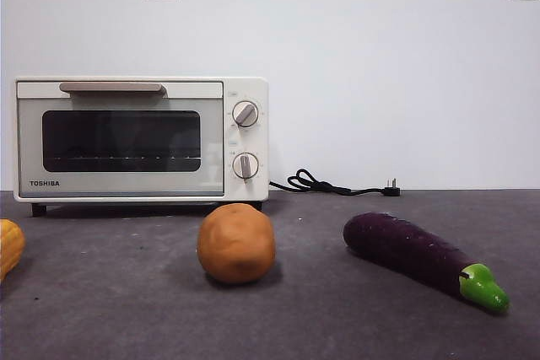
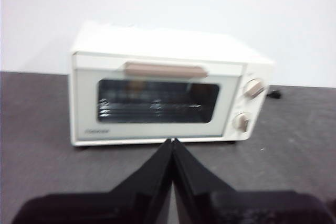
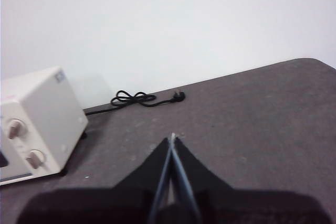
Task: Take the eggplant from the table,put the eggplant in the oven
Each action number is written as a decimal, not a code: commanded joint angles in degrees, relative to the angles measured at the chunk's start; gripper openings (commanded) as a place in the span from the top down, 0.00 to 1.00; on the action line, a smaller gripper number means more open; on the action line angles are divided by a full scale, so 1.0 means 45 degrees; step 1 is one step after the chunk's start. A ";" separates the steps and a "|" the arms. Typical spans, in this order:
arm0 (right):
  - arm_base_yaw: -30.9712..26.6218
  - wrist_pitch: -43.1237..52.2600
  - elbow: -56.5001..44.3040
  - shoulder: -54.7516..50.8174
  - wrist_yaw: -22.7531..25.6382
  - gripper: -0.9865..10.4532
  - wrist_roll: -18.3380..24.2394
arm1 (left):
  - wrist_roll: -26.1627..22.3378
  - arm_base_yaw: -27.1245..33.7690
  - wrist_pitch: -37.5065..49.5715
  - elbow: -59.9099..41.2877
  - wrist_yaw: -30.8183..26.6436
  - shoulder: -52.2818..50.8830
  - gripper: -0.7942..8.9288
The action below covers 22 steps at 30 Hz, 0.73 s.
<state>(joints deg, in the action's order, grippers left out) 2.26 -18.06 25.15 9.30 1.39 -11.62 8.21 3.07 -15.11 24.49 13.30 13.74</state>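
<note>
Front view: eggplant on surface, oven door shut

Eggplant lies on the surface, right of an orange-brown ball, well apart from the oven. Left hand faces the oven, jaws pressed together, empty. Right hand likewise closed, empty, above bare surface near the cord.

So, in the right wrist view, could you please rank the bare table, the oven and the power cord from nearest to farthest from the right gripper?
1. Dark grey speckled table: directly beneath the right gripper.
2. Cream-white toaster oven: off to one side.
3. Coiled black power cord: beyond, by the wall.
</note>
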 commanded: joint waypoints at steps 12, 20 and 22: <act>-0.0005 -0.3589 0.6591 0.4716 -0.2064 0.92 0.1035 | 0.0039 -0.0029 -0.1851 0.5693 0.2074 0.4163 0.92; 0.0005 -0.5421 1.0210 0.6960 -0.3453 0.92 0.1297 | -0.0311 -0.0379 -0.3614 0.9369 0.2477 0.6159 0.92; 0.0005 -0.5853 1.1001 0.7358 -0.3905 0.92 0.1302 | -0.0656 -0.0500 -0.4172 1.0142 0.2477 0.6523 0.92</act>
<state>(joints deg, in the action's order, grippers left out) 2.26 -44.07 73.23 42.22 -15.42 -6.35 7.07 1.08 -33.47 69.28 24.21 42.94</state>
